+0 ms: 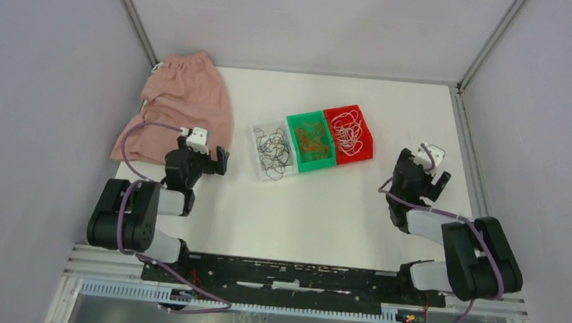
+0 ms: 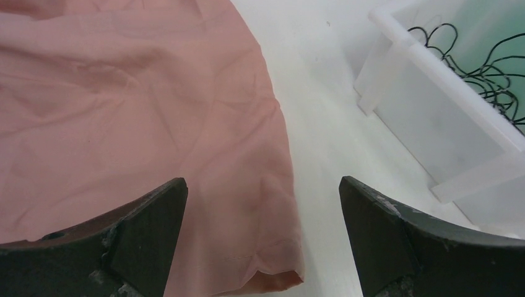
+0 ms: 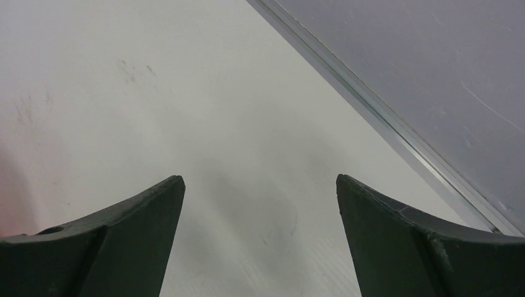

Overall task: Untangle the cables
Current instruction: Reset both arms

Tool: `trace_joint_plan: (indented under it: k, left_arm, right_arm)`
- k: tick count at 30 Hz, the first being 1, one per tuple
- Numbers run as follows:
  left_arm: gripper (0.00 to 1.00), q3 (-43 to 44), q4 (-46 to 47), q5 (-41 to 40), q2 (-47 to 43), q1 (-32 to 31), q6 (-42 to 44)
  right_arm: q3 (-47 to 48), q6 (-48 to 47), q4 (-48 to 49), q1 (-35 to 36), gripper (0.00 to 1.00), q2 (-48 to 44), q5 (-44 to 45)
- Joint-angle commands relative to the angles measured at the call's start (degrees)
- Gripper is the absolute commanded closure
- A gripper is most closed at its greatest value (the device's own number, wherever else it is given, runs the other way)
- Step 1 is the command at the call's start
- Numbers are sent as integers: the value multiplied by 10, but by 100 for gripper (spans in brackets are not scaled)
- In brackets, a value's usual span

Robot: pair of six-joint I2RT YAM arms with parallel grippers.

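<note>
Idling with both grippers wide – cables lying in three bins

Reference: green bin (image 1: 302,123), mid-table (image 1: 325,212).
- The orange-red cables (image 1: 312,140) sit inside the green bin as a loose clump.
- A clear bin (image 1: 259,130) touches the green bin's left side and holds the black cables (image 1: 272,154), looped and curly.
- A red bin (image 1: 368,141) touches the green bin's right side and holds the white cables (image 1: 346,132).
- A pink cloth (image 1: 182,102) lies well to the left of the green bin, beyond the clear bin.
- The left gripper (image 1: 204,154) is left of the green bin, just past the clear bin. Its jaws are spread wide with nothing between them, and its wrist view shows the cloth edge below and a corner of the clear bin.
- The right gripper (image 1: 422,172) is right of the green bin, past the red bin. Its jaws are spread wide and empty – bare table below, with the wall rail (image 3: 384,124) near.
</note>
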Motion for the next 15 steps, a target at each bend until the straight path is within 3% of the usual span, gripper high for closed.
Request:
trace_joint_plan:
  k: [1,2,4,8,10,11,13,15]
  left_arm:
    - [1,10,89,-32,28,7,-6]
    - [0,2,98,-33,27,7,-3]
    - [1,-52,239,-33,61,8,-12]
    - [1,-35,187,-47,52,6,-12]
    - [1,-15,143,-54,48,6,-14]
    - [1,-15,139,-56,47,6,-13]
    - [1,-20,158,-56,50,6,-17]
    - [1,-16,145,-57,47,6,-15]
  right_arm:
    - [-38,-75,234,1,1,69,-51]
    - [-36,-97,248,3,0,76,-80]
    - [-28,-119,208,4,1,71,-173]
    - [-60,-130,278,0,1,88,-228]
    - [-63,-143,358,-9,1,137,-242]
    - [-61,-142,355,-9,1,141,-239]
    - [-26,-124,243,-13,1,114,-237]
    - [-11,-113,222,-29,1,122,-244]
